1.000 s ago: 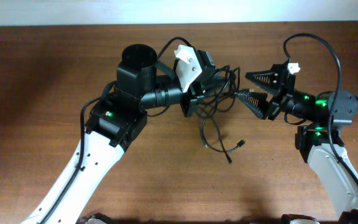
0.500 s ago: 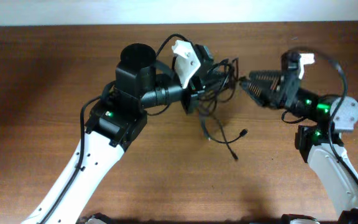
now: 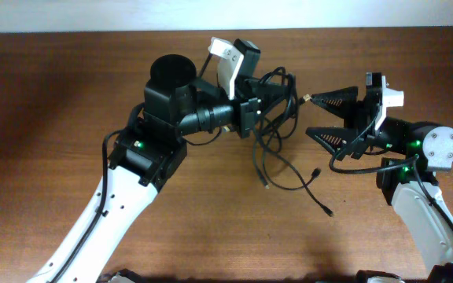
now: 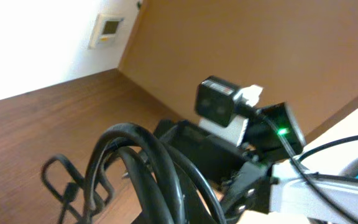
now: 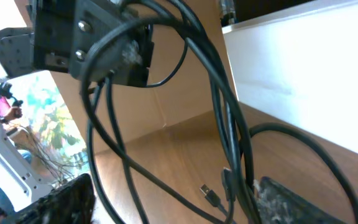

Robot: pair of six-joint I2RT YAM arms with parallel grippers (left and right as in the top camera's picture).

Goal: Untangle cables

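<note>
The cables (image 3: 283,118) are a tangle of thin black cords hanging above the table from my left gripper (image 3: 256,101), which is shut on the bundle. Loose strands dangle above the wood and end in small plugs (image 3: 326,211). In the left wrist view the cables (image 4: 160,180) fill the foreground and hide the fingers. My right gripper (image 3: 311,115) stands wide open just right of the bundle. In the right wrist view several cable strands (image 5: 229,124) run between its fingers (image 5: 291,202), close to the right one, and a plug (image 5: 210,194) dangles above the table.
The wooden table (image 3: 53,118) ends at a white wall along its far edge. My left arm (image 3: 144,149) reaches in from the lower left and my right arm (image 3: 423,196) from the lower right. The two grippers face each other closely.
The right gripper has turned and spread its fingers wide beside the bundle. The left gripper has turned a little with the cables. A loose plug end has swung toward the lower right.
</note>
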